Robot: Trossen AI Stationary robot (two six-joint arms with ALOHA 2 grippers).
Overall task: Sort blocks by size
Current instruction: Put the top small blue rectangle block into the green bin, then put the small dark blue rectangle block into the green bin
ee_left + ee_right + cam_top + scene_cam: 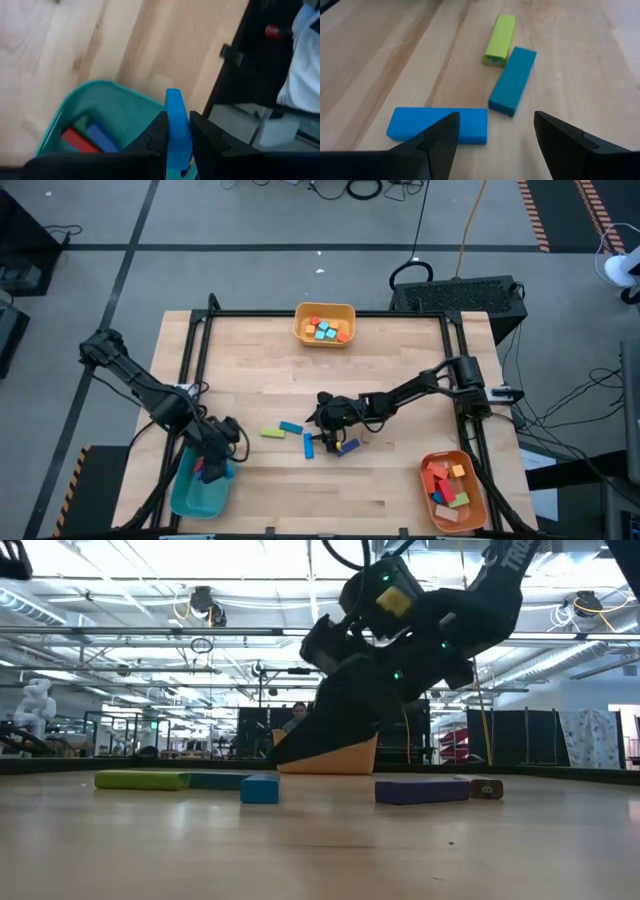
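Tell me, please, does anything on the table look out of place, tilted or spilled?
Nothing is spilled or damaged. A few blocks lie loose mid-table at different angles: a green bar, a teal bar and a blue bar, in front of the open right gripper. The left gripper holds a blue block over the teal tray.

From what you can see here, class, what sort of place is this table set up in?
Probably a robotics lab or workshop hall. Bare ceiling beams with strip lights run overhead, black cables trail across the grey floor, and a black metal frame edges the light wooden table.
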